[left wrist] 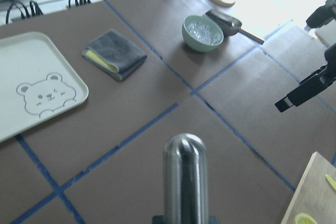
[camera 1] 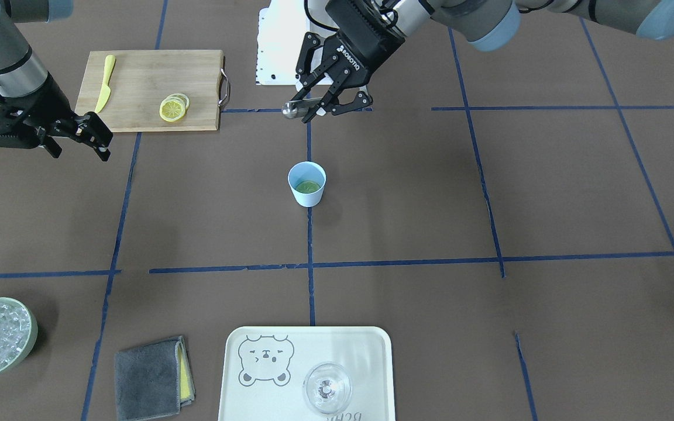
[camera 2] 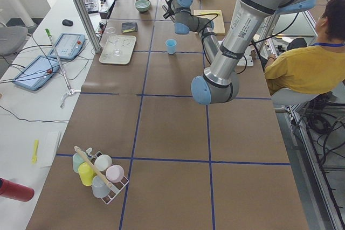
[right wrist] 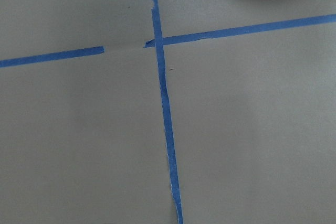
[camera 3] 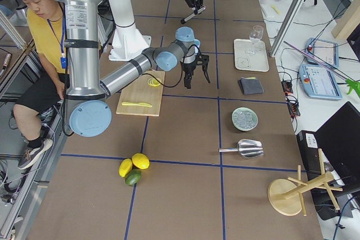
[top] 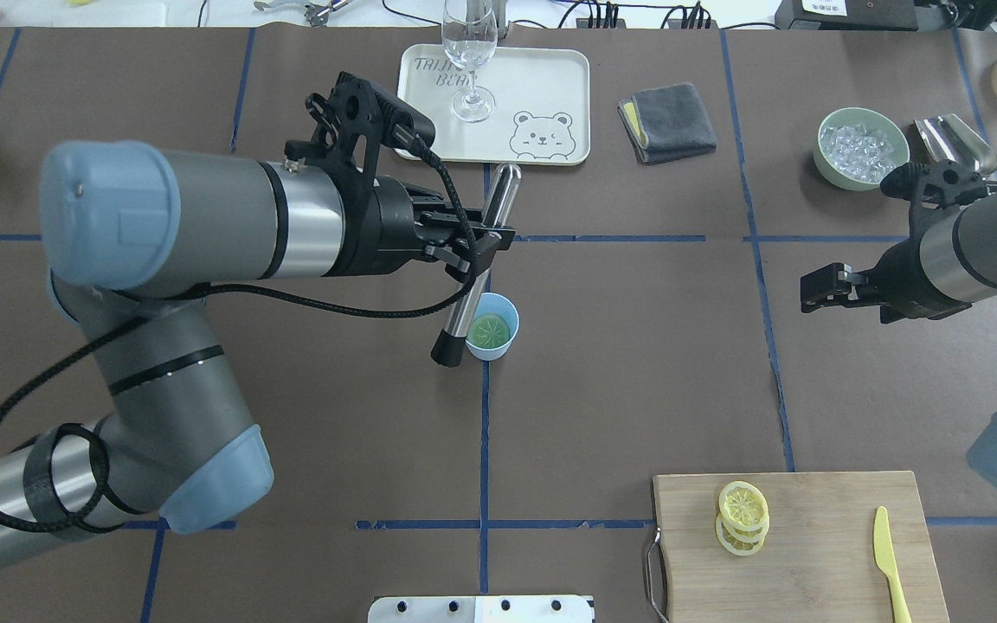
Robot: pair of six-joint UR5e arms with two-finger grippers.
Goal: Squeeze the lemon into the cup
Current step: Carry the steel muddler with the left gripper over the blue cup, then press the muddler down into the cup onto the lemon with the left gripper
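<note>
The light-blue cup (camera 1: 306, 184) stands upright at the table's middle, also in the overhead view (top: 492, 327). A yellow-green lemon slice (top: 492, 330) lies in its bottom. Two or three more lemon slices (top: 742, 515) are stacked on the wooden cutting board (top: 819, 571). My left gripper (top: 472, 242) is shut on a steel rod with a black end (top: 464, 311), held tilted. The black end hangs well above the cup's rim. The rod's round top shows in the lower middle of the left wrist view (left wrist: 185, 177). My right gripper (top: 823, 290) is open and empty, well to the right of the cup.
A yellow plastic knife (top: 890, 562) lies on the board. At the far side are a bear tray (top: 550, 78) with a clear glass (top: 470, 52), a grey cloth (top: 667, 121), a green bowl of ice (top: 862, 147) and a metal scoop (top: 957, 138). A person sits behind me (camera 2: 302, 63).
</note>
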